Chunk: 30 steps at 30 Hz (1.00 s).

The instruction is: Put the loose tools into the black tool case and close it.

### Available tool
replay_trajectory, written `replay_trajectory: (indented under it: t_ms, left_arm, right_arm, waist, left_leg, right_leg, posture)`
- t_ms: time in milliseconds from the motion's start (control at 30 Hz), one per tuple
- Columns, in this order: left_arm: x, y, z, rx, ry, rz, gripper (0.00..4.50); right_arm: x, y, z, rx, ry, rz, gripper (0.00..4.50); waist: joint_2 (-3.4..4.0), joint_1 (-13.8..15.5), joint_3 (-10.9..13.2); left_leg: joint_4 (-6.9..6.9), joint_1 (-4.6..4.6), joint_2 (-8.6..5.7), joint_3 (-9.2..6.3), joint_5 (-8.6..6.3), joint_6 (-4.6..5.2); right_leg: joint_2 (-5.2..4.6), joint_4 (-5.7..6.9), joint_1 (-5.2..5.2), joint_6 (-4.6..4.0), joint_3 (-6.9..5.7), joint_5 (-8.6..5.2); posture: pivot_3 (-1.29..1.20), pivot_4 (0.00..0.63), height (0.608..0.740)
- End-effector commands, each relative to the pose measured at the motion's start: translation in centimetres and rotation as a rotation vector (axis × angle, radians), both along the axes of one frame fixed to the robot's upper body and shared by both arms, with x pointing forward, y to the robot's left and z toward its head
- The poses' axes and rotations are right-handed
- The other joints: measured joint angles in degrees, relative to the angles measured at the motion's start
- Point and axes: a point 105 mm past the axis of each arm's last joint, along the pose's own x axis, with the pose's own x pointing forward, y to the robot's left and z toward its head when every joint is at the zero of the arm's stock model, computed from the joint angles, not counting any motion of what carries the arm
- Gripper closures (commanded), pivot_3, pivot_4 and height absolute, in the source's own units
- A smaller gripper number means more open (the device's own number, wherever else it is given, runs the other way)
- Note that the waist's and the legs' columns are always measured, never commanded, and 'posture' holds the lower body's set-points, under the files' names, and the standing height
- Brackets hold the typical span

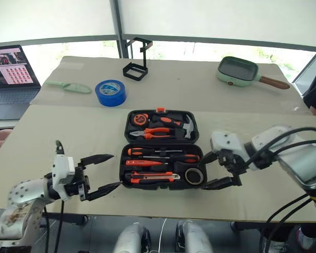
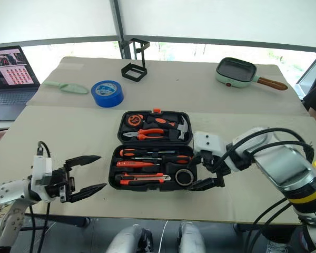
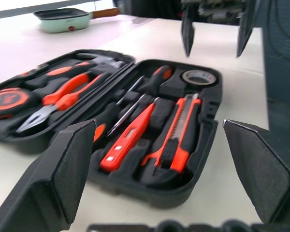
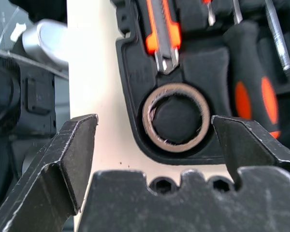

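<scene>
Tape roll (image 4: pixel 174 117) sitting in case (image 1: pixel 159 161) corner, all tools seated. Right gripper (image 1: pixel 221 169) hanging wide, empty; left gripper (image 1: pixel 102 174) wide too. Next: lifting far half over squarely, pressing latch (image 1: pixel 160 110).

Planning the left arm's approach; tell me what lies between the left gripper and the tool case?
Only bare table between left gripper and black tool case, in the left eye view.

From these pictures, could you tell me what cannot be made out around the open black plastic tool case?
- Laptop: cut off by the left eye view's edge.
- Black plastic tool case: its far lid half is blurred in the left wrist view.
- Small orange latch: too small to read its state.
- Dark grey tape roll: its seating depth is unclear.
</scene>
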Motion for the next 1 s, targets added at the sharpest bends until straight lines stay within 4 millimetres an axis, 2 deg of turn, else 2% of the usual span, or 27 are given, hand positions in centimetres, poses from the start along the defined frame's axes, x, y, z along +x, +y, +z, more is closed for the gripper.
replay_trajectory:
  t_ms: [33, 133, 200, 267, 367, 467, 567, 600, 667, 767, 900, 1000]
  left_arm:
    - [0.3, 1.4, 0.7, -0.004, -0.016, 0.075, 0.00]
    - [1.5, 4.0, -0.2, 0.022, 0.047, 0.227, 0.00]
    - [3.1, 6.5, -0.8, 0.081, 0.048, 0.385, 0.50]
    - [5.2, 8.0, -0.3, 0.046, 0.038, 0.557, 1.04]
    - [7.2, 7.3, -0.4, 0.018, 0.079, 0.612, 2.16]
    - [8.6, 5.4, -1.8, 0.040, 0.131, 0.594, 3.25]
    - [9.2, 4.0, -2.6, 0.048, 0.158, 0.560, 4.37]
    - [9.3, 3.3, -2.9, 0.043, 0.177, 0.531, 4.49]
    - [9.7, 2.0, -3.4, 0.054, 0.193, 0.471, 4.49]
    - [10.5, 0.1, -3.9, 0.095, 0.209, 0.400, 4.49]
    - [11.4, -1.1, -4.3, 0.138, 0.199, 0.384, 4.49]
    - [11.1, -2.2, -4.9, 0.154, 0.205, 0.328, 4.49]
  right_arm:
    - [0.9, -1.0, 1.2, 0.076, -0.057, -0.067, 0.07]
    - [2.8, -2.3, 2.2, 0.172, -0.137, -0.157, 0.07]
    - [4.9, -4.4, 1.8, 0.166, -0.242, -0.266, 0.58]
    - [7.1, -6.9, 1.0, 0.120, -0.378, -0.388, 1.09]
    - [8.9, -7.7, 0.4, 0.167, -0.499, -0.481, 2.14]
    - [10.2, -6.9, -1.3, 0.184, -0.580, -0.491, 3.13]
    - [10.6, -6.0, -2.5, 0.200, -0.575, -0.468, 4.18]
    - [10.8, -5.7, -3.0, 0.209, -0.559, -0.475, 4.44]
    - [11.7, -4.9, -3.5, 0.247, -0.519, -0.522, 4.44]
    - [12.0, -2.8, -3.3, 0.297, -0.485, -0.501, 4.44]
    - [10.5, -1.1, -3.9, 0.318, -0.462, -0.402, 4.44]
    - [9.1, -0.3, -4.7, 0.316, -0.434, -0.349, 4.44]
  waist:
    - [0.00, 0.1, 0.0]
    - [-0.01, 0.0, 0.0]
    - [-0.01, -0.1, 0.0]
    - [-0.05, 0.0, 0.0]
    - [-0.11, 0.2, 0.0]
    - [-0.11, -0.1, 0.0]
    - [-0.11, -0.7, 0.1]
    - [-0.11, -1.0, 0.1]
    - [-0.12, -1.5, 0.1]
    - [-0.12, -1.7, 0.1]
    - [-0.12, -1.7, 0.1]
    - [-0.12, -1.5, 0.1]
  left_leg:
    - [0.02, 0.01, 0.00, -0.01, 0.00, 0.00]
    - [0.04, 0.01, -0.01, 0.03, 0.02, -0.04]
    - [0.04, 0.05, 0.00, 0.04, 0.07, -0.10]
    - [0.03, 0.11, 0.00, 0.06, 0.08, -0.12]
    - [0.01, 0.11, -0.03, 0.10, 0.19, -0.15]
    - [-0.07, 0.14, -0.06, 0.28, 0.36, 0.13]
    - [-0.10, 0.17, -0.05, 0.44, 0.43, 0.20]
    - [-0.12, 0.16, -0.05, 0.46, 0.48, 0.26]
    - [-0.15, 0.19, -0.02, 0.46, 0.53, 0.21]
    - [-0.20, 0.24, 0.00, 0.46, 0.64, 0.04]
    - [-0.22, 0.37, 0.04, 0.44, 0.68, -0.05]
    - [-0.23, 0.41, 0.04, 0.42, 0.67, -0.04]
  right_leg:
    - [-0.01, 0.01, 0.01, 0.00, 0.00, 0.00]
    - [0.02, 0.04, 0.01, 0.00, 0.01, 0.08]
    - [0.10, 0.08, 0.03, 0.01, -0.04, 0.08]
    - [0.16, 0.10, 0.06, 0.03, -0.05, 0.08]
    - [0.26, 0.15, 0.12, 0.04, -0.15, 0.10]
    - [0.29, 0.18, 0.12, 0.01, -0.02, 0.22]
    - [0.45, 0.16, 0.12, 0.00, 0.05, 0.22]
    - [0.52, 0.13, 0.10, 0.00, 0.06, 0.21]
    - [0.61, 0.12, 0.10, -0.01, 0.06, 0.17]
    - [0.66, 0.14, 0.10, -0.01, 0.08, 0.11]
    - [0.67, 0.28, 0.12, -0.07, 0.14, 0.10]
    - [0.59, 0.27, 0.16, -0.17, 0.13, 0.15]
  posture:
    - [0.00, 0.150, 0.740]
    - [0.00, 0.150, 0.740]
    - [0.00, 0.150, 0.740]
    - [0.00, 0.150, 0.740]
    - [0.00, 0.150, 0.740]
    - [0.00, 0.150, 0.740]
    - [0.00, 0.150, 0.740]
    - [0.00, 0.150, 0.740]
    - [0.00, 0.150, 0.740]
    - [0.00, 0.150, 0.740]
    - [0.00, 0.150, 0.740]
    - [0.00, 0.150, 0.740]
